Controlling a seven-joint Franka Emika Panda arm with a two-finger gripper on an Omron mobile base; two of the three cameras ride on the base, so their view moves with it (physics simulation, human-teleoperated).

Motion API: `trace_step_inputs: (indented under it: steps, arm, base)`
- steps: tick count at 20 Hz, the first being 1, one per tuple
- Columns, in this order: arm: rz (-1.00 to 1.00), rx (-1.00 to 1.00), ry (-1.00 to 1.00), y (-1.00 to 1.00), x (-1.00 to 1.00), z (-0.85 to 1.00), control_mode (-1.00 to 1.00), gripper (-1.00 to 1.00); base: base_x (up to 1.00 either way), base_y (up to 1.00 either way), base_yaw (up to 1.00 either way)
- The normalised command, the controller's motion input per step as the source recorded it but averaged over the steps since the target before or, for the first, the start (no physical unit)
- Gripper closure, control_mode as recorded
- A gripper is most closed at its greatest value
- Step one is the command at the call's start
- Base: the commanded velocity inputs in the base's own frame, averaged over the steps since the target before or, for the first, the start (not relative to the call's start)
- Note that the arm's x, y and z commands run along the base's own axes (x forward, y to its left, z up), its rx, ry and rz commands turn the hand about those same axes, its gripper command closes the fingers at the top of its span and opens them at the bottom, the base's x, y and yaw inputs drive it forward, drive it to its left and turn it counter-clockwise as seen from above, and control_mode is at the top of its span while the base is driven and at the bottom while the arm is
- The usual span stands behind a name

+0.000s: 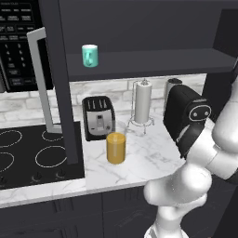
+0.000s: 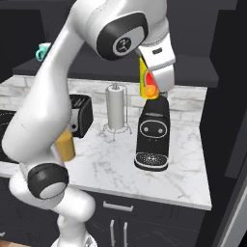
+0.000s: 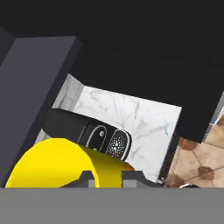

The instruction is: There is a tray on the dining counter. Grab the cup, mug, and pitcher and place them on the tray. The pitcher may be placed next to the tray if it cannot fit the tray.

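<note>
Marble bench (image 2: 159,181), coffee machine (image 2: 152,138) below. Tool (image 2: 150,90) clamps the cup (image 2: 145,79) aloft, tilted. Judged light, rigid, smooth-walled; sidewall hold suits. Mug (image 1: 89,56) on shelf (image 1: 153,61), pitcher (image 1: 115,148) on bench.

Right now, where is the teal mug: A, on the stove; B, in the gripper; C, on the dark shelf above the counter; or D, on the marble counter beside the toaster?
C: the mug stands on the dark shelf, up above the toaster and the pitcher on the counter.
</note>
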Motion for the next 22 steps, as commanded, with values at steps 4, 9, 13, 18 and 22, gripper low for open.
trace_step_inputs:
  steps: [4,9,13,18,22]
  arm:
    - [0.13,-0.12,0.00,0.76,-0.93,-0.38,-1.00,1.00]
    - [0.14,-0.10,0.00,0.74,-0.88,-0.45,-1.00,1.00]
    - [0.12,-0.06,0.00,0.72,-0.68,-0.39,-1.00,1.00]
    - [0.15,-0.03,0.00,0.55,-0.38,-0.27,-1.00,1.00]
    - [0.15,0.00,0.00,0.27,-0.21,-0.05,-1.00,1.00]
  base:
    - [0.00,0.00,0.00]
    - [0.00,0.00,0.00]
    - [0.00,0.00,0.00]
    - [0.00,0.00,0.00]
    - [0.00,0.00,0.00]
